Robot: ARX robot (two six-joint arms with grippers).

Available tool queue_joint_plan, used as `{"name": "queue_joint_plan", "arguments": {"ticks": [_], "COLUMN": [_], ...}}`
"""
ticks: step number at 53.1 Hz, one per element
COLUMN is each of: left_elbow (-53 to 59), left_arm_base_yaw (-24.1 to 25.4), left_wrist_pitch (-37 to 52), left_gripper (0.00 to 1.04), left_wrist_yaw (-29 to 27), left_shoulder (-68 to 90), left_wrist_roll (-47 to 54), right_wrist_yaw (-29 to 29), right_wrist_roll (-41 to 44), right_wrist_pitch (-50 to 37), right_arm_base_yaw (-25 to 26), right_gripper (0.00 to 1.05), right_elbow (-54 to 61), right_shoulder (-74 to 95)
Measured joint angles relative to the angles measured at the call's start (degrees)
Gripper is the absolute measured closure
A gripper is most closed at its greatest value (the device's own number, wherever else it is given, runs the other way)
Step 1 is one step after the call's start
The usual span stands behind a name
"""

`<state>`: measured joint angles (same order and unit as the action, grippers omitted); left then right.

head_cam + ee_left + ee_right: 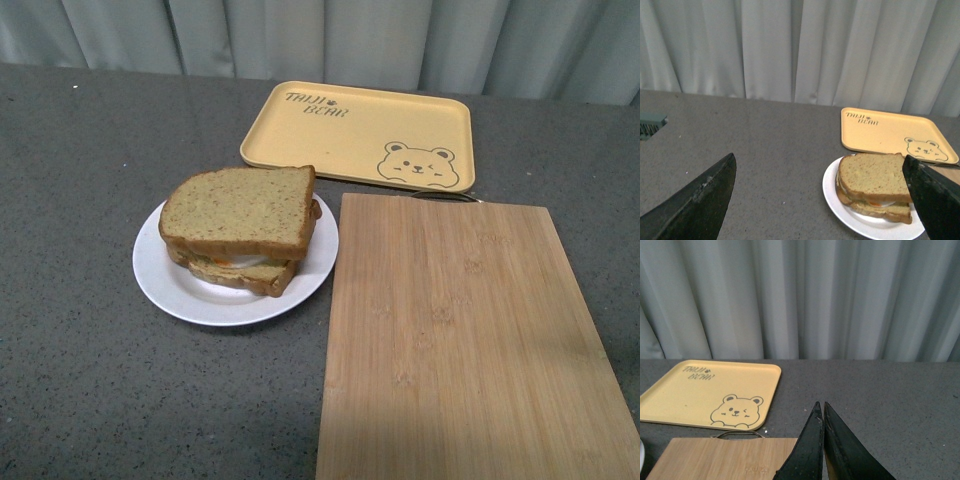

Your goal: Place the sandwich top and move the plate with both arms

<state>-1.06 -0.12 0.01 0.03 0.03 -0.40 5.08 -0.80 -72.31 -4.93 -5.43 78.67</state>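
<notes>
In the front view we are seeing the top slice [240, 208] already lying on the sandwich, which is sitting on the plate [158, 275]. The plate is resting on the tabletop [80, 150], just beside the cutting board [470, 340] and near the tray [360, 135]; neither arm is showing here. In the left wrist view the left pincer [818, 160] is hanging spread wide and empty, with the plate [830, 186] and top slice [875, 175] lying close to one finger. In the right wrist view the right pincer [821, 407] is clenched on nothing, hovering near the cutting board [725, 457] and the tray [705, 390]. We are judging that the plate move is what is left. For that the right pincer should be opening first, both should be taking opposite rims, and the plate should be travelling level so that the stack is not sliding. Counting, we are finding one plate, one sandwich with two bread slices, one tray, one cutting board and two pincers.
</notes>
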Motion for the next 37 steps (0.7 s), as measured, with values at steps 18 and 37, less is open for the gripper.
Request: {"name": "queue_joint_plan", "arguments": {"ticks": [18, 37], "left_elbow": [0.0, 0.0], "left_arm_base_yaw": [0.0, 0.0], "left_wrist_pitch": [0.0, 0.0], "left_gripper": [0.07, 0.07], "left_wrist_yaw": [0.0, 0.0], "left_shoulder": [0.0, 0.0], "left_wrist_roll": [0.0, 0.0], "right_wrist_yaw": [-4.9, -5.1], "right_wrist_roll": [0.5, 0.6], "right_wrist_pitch": [20.6, 38.9], "right_arm_base_yaw": [4.7, 4.8], "right_gripper": [1.04, 1.04], "right_elbow": [3.7, 5.2], "right_shoulder": [-22.9, -44.7]}}
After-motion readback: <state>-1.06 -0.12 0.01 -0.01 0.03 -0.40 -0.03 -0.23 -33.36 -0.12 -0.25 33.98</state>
